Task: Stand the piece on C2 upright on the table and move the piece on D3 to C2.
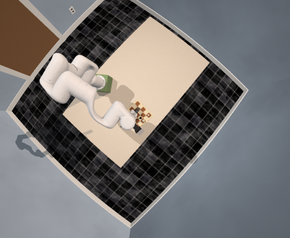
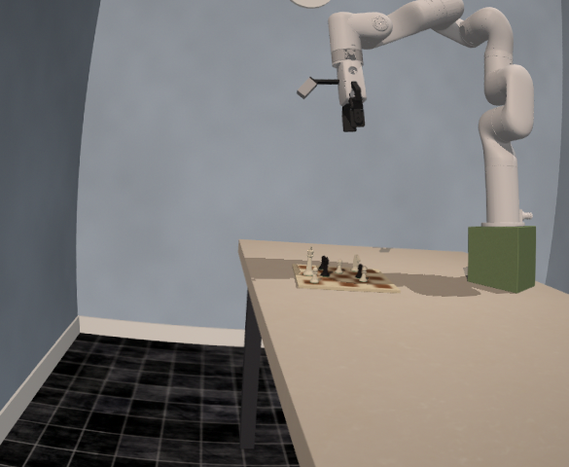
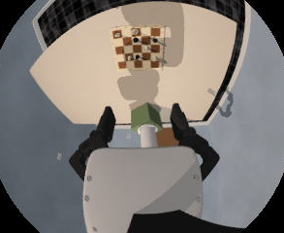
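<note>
A small chessboard (image 1: 138,103) (image 2: 324,286) (image 3: 118,49) lies near the table's edge. Several white and black pieces stand on it. They include a tall white piece (image 2: 309,260), a black piece (image 2: 324,265) beside it and a black pawn (image 2: 359,271). The edge letters are too small to read, so I cannot tell which pieces are on C2 and D3. My gripper (image 2: 353,125) (image 3: 142,112) is open and empty. It hangs high above the board and points down. In the overhead view the arm hides part of the board.
The arm stands on a green block (image 2: 500,256) (image 1: 105,83) at the table's back edge. The beige table (image 2: 425,377) (image 1: 152,58) stretches wide beyond the board. Dark tiled floor (image 2: 124,402) surrounds it.
</note>
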Controlling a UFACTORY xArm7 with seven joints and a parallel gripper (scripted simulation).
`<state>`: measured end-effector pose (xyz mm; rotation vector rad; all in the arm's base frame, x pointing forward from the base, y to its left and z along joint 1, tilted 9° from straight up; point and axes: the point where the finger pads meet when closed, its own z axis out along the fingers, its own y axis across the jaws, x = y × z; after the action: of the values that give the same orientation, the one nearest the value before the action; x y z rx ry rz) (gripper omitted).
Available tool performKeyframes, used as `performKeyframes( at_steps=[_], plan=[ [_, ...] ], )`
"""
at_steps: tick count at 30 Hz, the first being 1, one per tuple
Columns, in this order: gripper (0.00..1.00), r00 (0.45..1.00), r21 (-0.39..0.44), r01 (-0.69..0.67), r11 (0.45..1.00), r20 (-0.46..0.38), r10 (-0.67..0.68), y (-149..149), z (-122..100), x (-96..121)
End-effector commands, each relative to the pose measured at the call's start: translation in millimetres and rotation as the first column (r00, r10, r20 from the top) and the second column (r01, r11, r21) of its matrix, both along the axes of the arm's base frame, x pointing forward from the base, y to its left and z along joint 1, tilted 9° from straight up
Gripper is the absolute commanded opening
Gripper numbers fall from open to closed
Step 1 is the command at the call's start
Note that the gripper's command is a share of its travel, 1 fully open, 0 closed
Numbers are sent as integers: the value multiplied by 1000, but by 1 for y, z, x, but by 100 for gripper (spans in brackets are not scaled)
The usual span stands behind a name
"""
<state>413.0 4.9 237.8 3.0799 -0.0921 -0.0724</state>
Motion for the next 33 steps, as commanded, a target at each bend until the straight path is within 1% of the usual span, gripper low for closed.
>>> performKeyframes(
  at_steps=[1, 2, 3, 5, 6, 7, 8, 10, 11, 12, 13, 15, 16, 17, 18, 22, 24, 26, 27, 28, 29, 31, 32, 33],
  plan=[
    [100, 992, -123, 77, 989, -94, -88, 16, -19, 8],
    [100, 992, -123, 77, 989, -94, -88, 16, -19, 8],
    [100, 986, -179, 107, 978, -111, -128, 21, -27, 13],
    [100, 986, -179, 107, 978, -111, -128, 21, -27, 13],
    [100, 978, -237, 136, 962, -121, -168, 27, -35, 19],
    [100, 978, -237, 136, 962, -121, -168, 27, -35, 19],
    [100, 971, -297, 164, 941, -122, -208, 33, -44, 24],
    [100, 971, -297, 164, 941, -122, -208, 33, -44, 24],
    [100, 962, -358, 191, 914, -115, -246, 39, -53, 29],
    [100, 962, -358, 191, 914, -115, -246, 39, -53, 29],
    [100, 954, -417, 218, 882, -99, -283, 46, -63, 34],
    [100, 954, -417, 218, 882, -99, -283, 46, -63, 34],
    [100, 946, -474, 246, 845, -74, -317, 52, -72, 40],
    [100, 946, -474, 246, 845, -74, -317, 52, -72, 40],
    [100, 937, -528, 274, 804, -41, -346, 59, -82, 44],
    [100, 937, -528, 274, 804, -41, -346, 59, -82, 44],
    [100, 919, -620, 333, 710, 46, -391, 74, -102, 53],
    [100, 919, -620, 333, 710, 46, -391, 74, -102, 53],
    [100, 909, -657, 365, 660, 98, -406, 81, -113, 57],
    [100, 909, -657, 365, 660, 98, -406, 81, -113, 57],
    [100, 897, -686, 399, 608, 154, -414, 89, -123, 60],
    [100, 897, -686, 399, 608, 154, -414, 89, -123, 60],
    [100, 884, -709, 434, 557, 214, -416, 96, -134, 63],
    [100, 884, -709, 434, 557, 214, -416, 96, -134, 63]
  ],
)
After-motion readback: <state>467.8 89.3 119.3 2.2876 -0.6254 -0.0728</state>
